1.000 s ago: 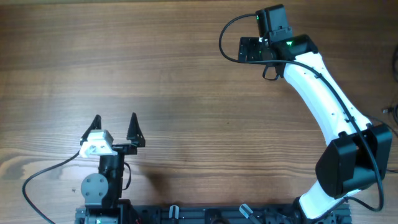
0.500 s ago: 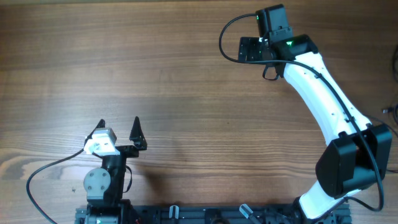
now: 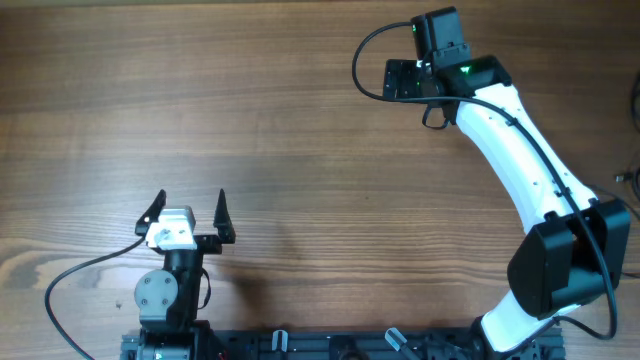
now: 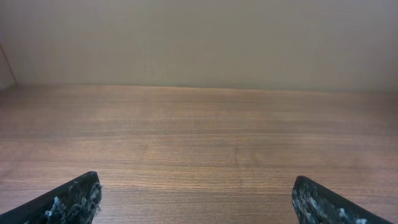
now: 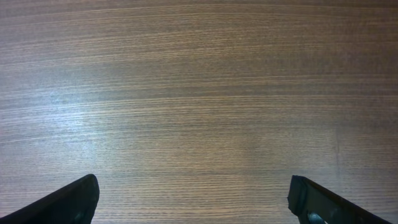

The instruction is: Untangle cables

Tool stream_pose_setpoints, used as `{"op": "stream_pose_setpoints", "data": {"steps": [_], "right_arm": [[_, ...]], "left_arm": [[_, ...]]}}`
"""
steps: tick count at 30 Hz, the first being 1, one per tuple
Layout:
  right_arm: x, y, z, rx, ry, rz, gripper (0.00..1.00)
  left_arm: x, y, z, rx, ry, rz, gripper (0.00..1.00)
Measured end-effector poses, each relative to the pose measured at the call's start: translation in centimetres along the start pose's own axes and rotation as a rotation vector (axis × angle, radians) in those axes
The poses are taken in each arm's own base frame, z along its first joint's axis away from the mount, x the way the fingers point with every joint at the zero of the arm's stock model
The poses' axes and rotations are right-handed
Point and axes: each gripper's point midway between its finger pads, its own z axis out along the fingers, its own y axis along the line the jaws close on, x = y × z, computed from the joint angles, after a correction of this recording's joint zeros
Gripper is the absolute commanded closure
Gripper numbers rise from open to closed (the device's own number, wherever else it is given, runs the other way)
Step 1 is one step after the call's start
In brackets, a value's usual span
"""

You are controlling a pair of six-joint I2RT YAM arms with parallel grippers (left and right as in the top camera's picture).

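The thin black task cables show only at the right edge of the overhead view. My left gripper is open and empty, raised over the wooden table near its front left; in the left wrist view its two dark fingertips stand wide apart over bare wood. My right gripper is far back at the right, on the white arm; the right wrist view shows its fingers wide apart with only wood grain between them.
The wooden table fills the view. The left arm's thick black cable loops at the front left. The right arm's thick cable arcs beside its wrist. A small dark thing lies at the right edge, too small to tell.
The left gripper has turned a little. The right arm has not moved.
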Motion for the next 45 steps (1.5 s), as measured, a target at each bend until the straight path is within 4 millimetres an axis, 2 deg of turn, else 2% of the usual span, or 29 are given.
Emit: {"op": "stream_pose_setpoints", "data": {"steps": [31,38,40,41,43,45], "right_arm": [[0.0,0.0,0.0,0.0,0.0,0.0,0.0],[-0.3,-0.7,-0.1,0.041,-0.016,-0.039,0.0],[-1.1,-0.6,-0.4,0.037,-0.051,-0.04,0.0],[-2.2,-0.6,-1.1,0.031,-0.095,-0.033,0.0],[-3.9,-1.1,-3.0,0.02,-0.18,-0.012,0.0],[-4.6,-2.4,-4.8,0.024,-0.24,0.017,0.0]], "left_arm": [[0.0,0.0,0.0,-0.003,0.0,0.016,0.0],[0.0,0.0,0.0,-0.003,0.0,0.016,0.0],[0.0,0.0,0.0,-0.003,0.0,0.016,0.0],[0.0,0.0,0.0,-0.003,-0.001,0.016,0.0],[0.0,0.0,0.0,-0.003,0.0,0.016,0.0],[0.0,0.0,0.0,-0.003,-0.001,0.016,0.0]]}}
